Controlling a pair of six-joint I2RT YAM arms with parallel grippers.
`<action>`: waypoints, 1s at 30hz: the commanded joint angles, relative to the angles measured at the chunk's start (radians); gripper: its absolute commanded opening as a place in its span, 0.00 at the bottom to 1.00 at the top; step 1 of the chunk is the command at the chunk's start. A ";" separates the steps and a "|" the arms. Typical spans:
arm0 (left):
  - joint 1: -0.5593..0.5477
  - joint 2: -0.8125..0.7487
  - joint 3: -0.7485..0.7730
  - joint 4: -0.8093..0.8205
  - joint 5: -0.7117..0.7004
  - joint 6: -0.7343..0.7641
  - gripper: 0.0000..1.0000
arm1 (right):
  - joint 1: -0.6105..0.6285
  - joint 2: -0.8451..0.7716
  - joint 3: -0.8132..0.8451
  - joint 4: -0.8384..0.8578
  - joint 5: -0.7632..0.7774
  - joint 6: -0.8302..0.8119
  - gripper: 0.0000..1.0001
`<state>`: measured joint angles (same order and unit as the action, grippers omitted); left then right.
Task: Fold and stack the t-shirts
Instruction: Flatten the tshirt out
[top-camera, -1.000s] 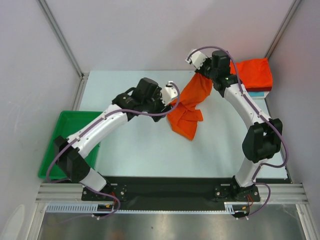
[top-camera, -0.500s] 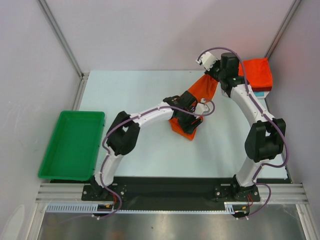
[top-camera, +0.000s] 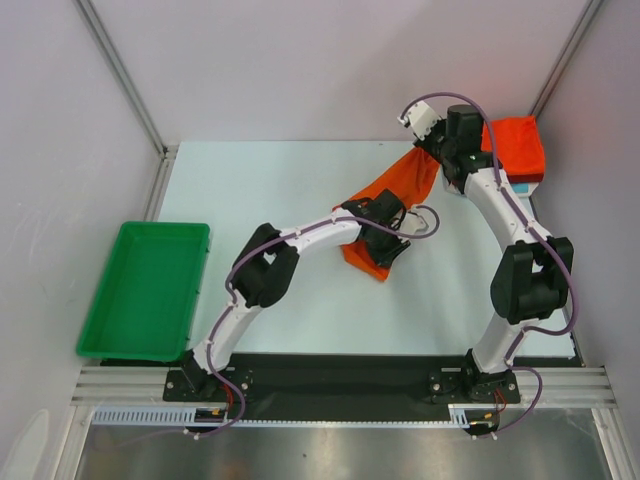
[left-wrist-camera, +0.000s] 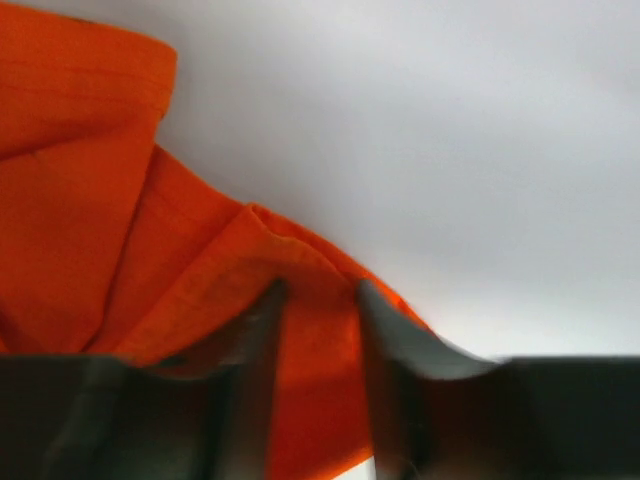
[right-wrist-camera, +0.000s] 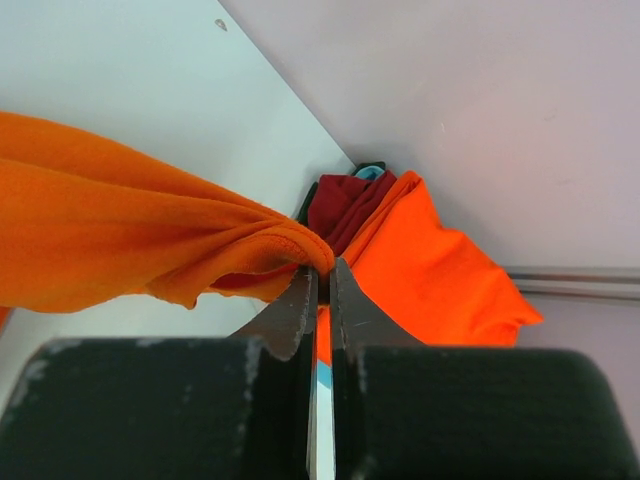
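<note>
Across the right half of the table (top-camera: 250, 190), the orange shirt (top-camera: 400, 185) stretches in a slanting band, its long axis running from far right down toward the centre. Its high end is pinched in the tightly closed right hand (right-wrist-camera: 320, 272), just beside the stack of folded shirts (top-camera: 515, 145). Its low end meets the left hand (left-wrist-camera: 318, 292), which straddles a fold, half open. Whether it grips, I cannot tell.

**Reaching in from both sides**

Stretched from a sharply bent elbow across mid-table with the left arm (top-camera: 300, 235), holding the left gripper (left-wrist-camera: 318, 295) partly apart astride a fold of shirt (top-camera: 395, 190). Arched toward the far right corner with the right arm (top-camera: 500, 205), pinching the right gripper (right-wrist-camera: 322, 270) tight on the shirt's edge.
</note>
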<state>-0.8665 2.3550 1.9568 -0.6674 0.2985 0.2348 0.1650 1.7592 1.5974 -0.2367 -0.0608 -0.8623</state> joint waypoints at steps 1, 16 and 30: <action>-0.012 0.017 0.025 -0.006 -0.009 0.023 0.32 | -0.013 -0.007 0.050 0.020 -0.002 0.031 0.00; 0.147 -0.879 -0.539 0.121 -0.295 0.259 0.00 | -0.054 -0.285 0.030 -0.167 -0.091 0.189 0.00; 0.190 -1.275 -0.693 0.215 -0.513 0.348 0.00 | -0.068 -0.739 -0.094 -0.368 -0.263 0.466 0.00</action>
<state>-0.7036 1.0409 1.2659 -0.5270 -0.1276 0.5434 0.0967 0.9623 1.5574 -0.5709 -0.3134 -0.4751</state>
